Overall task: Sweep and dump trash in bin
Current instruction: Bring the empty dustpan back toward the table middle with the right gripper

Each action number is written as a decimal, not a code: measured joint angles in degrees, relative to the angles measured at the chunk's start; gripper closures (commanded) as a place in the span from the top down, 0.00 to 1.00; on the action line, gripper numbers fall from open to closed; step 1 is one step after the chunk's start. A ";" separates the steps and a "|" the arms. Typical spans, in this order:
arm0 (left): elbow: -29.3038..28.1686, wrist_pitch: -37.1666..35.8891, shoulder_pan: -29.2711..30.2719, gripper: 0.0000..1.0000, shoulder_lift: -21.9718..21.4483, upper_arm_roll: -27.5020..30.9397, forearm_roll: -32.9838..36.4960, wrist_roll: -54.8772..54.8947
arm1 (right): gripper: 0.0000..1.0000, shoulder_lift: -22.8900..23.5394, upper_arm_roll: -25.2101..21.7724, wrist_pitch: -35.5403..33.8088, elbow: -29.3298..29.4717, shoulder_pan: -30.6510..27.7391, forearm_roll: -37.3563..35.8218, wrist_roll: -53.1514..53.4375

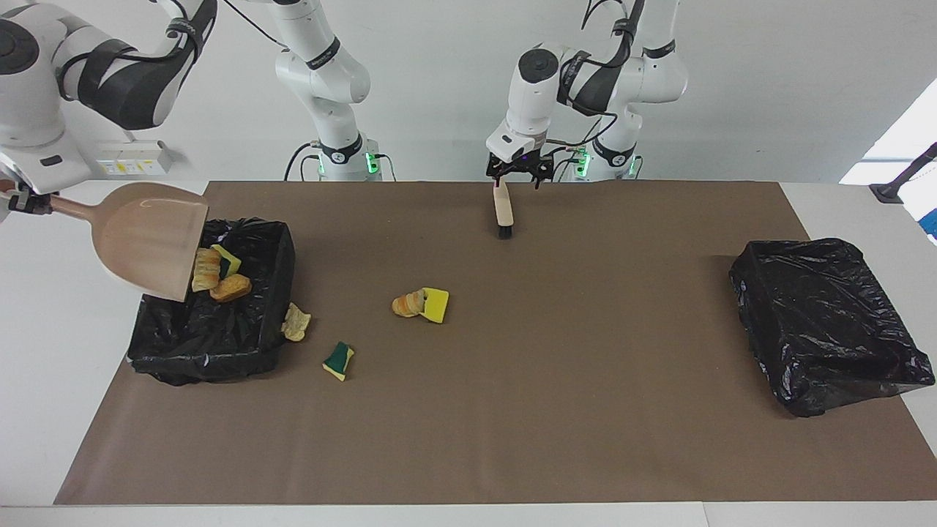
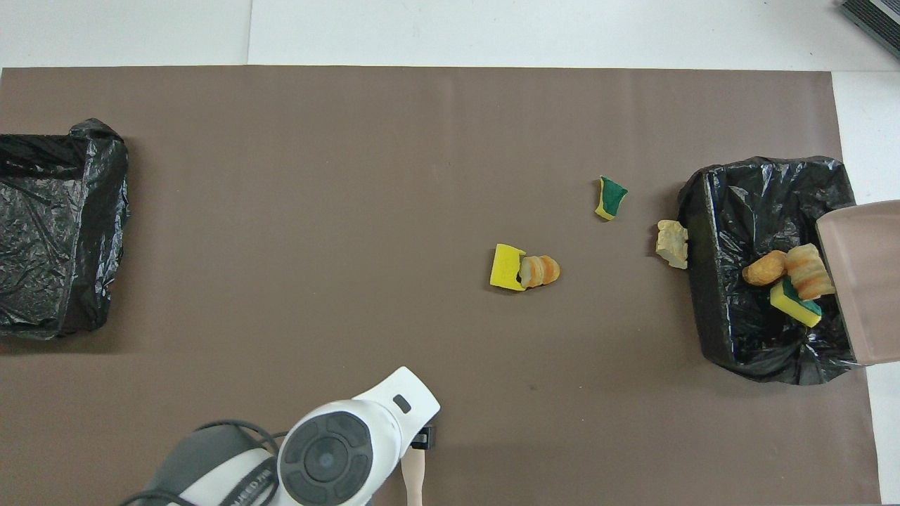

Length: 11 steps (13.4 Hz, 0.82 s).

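Observation:
My right gripper (image 1: 20,200) is shut on the handle of the beige dustpan (image 1: 150,238), which is tipped steeply over the black bin (image 1: 212,344) at the right arm's end. Three pieces of trash (image 1: 219,274) tumble off its lip into that bin (image 2: 731,211). On the mat lie a tan lump (image 1: 296,322), a green-and-yellow sponge piece (image 1: 338,361), and an orange bread lump (image 1: 407,303) touching a yellow sponge (image 1: 436,305). My left gripper (image 1: 518,178) hangs open just above the handle end of the brush (image 1: 504,212), which lies on the mat.
A second black-lined bin (image 1: 827,322) stands at the left arm's end of the table. The brown mat (image 1: 585,410) covers most of the tabletop. In the overhead view the left arm's wrist (image 2: 351,443) hides most of the brush.

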 measured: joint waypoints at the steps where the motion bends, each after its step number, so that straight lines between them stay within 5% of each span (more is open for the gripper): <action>1: 4.34 -3.72 0.02 1.00 1.16 3.37 3.14 1.38 | 0.00 -0.68 0.01 -0.03 0.04 0.07 0.00 0.00; 6: 25.40 -17.17 0.13 1.00 9.87 15.41 10.79 9.04 | 0.00 -4.69 2.58 -3.73 0.01 0.26 4.64 1.64; 11: 39.51 -30.25 0.28 1.00 12.75 26.44 11.41 20.94 | 0.00 -6.71 5.12 -3.86 -5.23 6.05 13.96 21.45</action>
